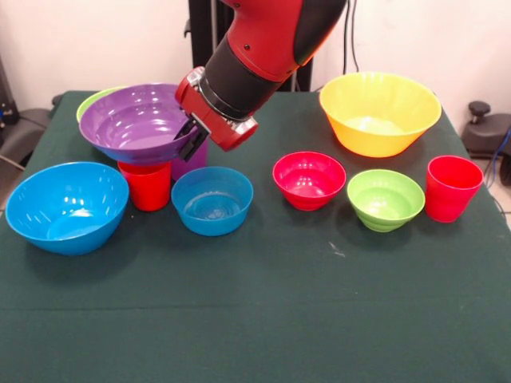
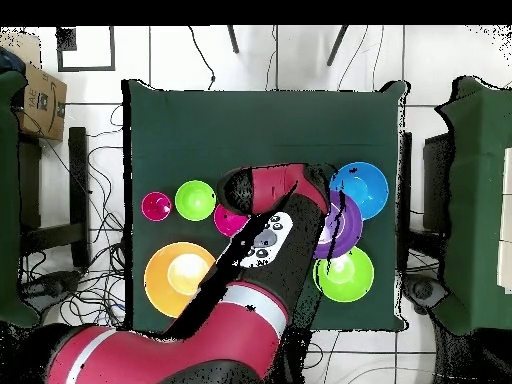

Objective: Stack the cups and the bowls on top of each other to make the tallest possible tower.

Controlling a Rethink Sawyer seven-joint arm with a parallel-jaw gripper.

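Note:
My gripper (image 1: pixel 190 140) is shut on the right rim of the large purple bowl (image 1: pixel 134 121), which is tilted and sits right over a red cup (image 1: pixel 146 187). I cannot tell whether bowl and cup touch. A purple cup (image 1: pixel 192 162) peeks out behind, under the gripper. In the overhead view the purple bowl (image 2: pixel 340 235) shows beside the arm, which hides the gripper. Around it are the large blue bowl (image 1: pixel 68 206), a small blue bowl (image 1: pixel 212 199) and a large lime green bowl (image 1: pixel 94 101) behind.
To the right stand a small red-pink bowl (image 1: pixel 309 179), a small lime green bowl (image 1: pixel 386 199), a second red cup (image 1: pixel 453 187) and the big yellow bowl (image 1: pixel 379 112). The arm (image 2: pixel 250 260) crosses the green table (image 1: pixel 263 319) from the base side.

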